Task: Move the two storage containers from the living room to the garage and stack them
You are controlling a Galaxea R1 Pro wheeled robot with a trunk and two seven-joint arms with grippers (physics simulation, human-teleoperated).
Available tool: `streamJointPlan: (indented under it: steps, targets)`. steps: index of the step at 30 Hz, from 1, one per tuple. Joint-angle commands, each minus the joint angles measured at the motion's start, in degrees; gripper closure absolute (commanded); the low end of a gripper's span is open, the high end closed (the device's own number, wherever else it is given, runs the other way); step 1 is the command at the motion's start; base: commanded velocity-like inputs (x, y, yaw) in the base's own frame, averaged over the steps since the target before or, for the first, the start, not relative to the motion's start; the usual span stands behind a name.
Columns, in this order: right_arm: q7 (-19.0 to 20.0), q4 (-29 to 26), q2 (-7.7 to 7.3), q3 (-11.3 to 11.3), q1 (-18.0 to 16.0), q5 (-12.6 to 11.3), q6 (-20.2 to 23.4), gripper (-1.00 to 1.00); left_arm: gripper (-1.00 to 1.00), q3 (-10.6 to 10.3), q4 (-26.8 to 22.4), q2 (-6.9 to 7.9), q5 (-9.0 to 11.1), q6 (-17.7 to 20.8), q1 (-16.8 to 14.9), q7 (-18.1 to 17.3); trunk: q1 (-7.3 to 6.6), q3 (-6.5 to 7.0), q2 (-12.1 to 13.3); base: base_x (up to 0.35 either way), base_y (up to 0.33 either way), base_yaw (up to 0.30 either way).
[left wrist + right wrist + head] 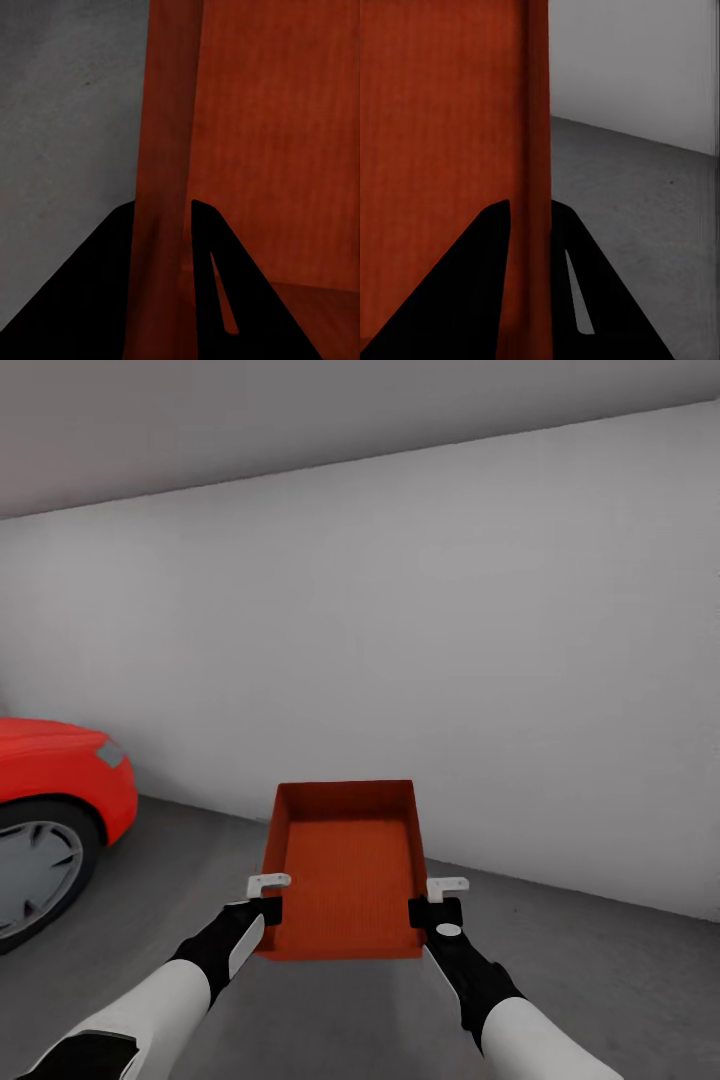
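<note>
In garage. Left gripper (268,898) and right gripper (438,901) clamp bin (345,865) walls, carried above floor (600,960). Next, likely: turn with it.

both arms reach forward, left gripper (268,897) and right gripper (440,900) each clamped on something.

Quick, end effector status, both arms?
Left end effector: closed on the storage container, clamping its left wall.
Right end effector: closed on the same container's right wall.

Plain white-grey wall (420,640), dark grey concrete floor (600,960), apparently a red car (50,780) leftward
</note>
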Motion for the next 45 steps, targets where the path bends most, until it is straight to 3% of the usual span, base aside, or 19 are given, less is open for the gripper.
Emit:
streamJointPlan:
  steps: [1,28,45]
  targets:
    - [-0.31,0.03,-0.05,0.23,-0.04,-0.71,0.31,1.00,1.00,1.21,-0.31,3.28,-1.29,-2.59,-0.05,0.97,0.04,-0.09,-0.07,0.322,0.112,-0.247]
    - [-0.32,0.03,-0.05,0.21,-0.04,-0.71,0.29,1.00,1.00,1.21,-0.31,3.30,-1.32,-2.67,-0.05,1.02,0.04,-0.09,-0.07,0.322,0.111,-0.246]
    - [-0.31,0.03,-0.05,0.30,-0.04,-0.70,0.24,1.00,1.00,1.21,-0.31,3.30,-1.34,-2.67,-0.05,1.02,0.04,-0.09,-0.07,0.322,0.108,-0.026]
